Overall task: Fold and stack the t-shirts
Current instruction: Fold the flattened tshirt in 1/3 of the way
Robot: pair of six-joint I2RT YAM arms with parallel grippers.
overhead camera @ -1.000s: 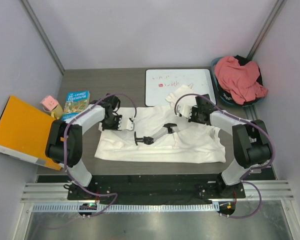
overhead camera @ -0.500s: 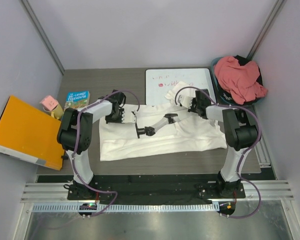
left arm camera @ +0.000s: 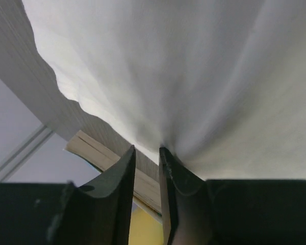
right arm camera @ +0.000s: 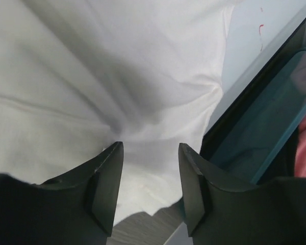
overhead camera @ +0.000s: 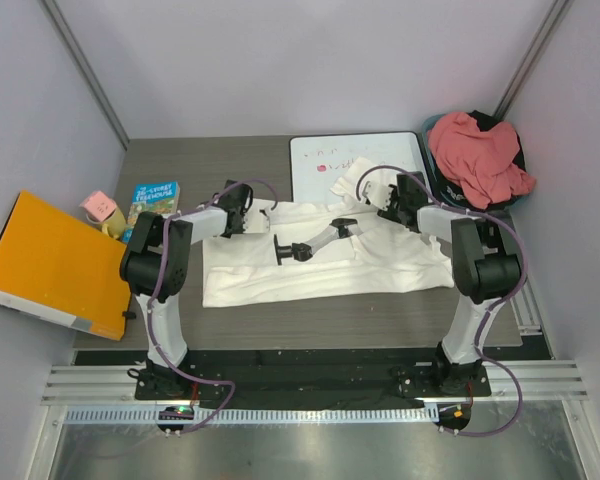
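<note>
White t-shirt [overhead camera: 380, 265] rearward; right tool [right arm camera: 150, 148] agape

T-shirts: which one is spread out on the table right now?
The white t-shirt, laid flat on the table. The salmon t-shirt is crumpled in the bin at the far right corner.

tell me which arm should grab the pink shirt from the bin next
Right, likely. The right gripper is far right on the table, jaws open, beside the teal bin holding the pink t-shirt. The left gripper sits at the far left corner of the white t-shirt, across the table.
</note>
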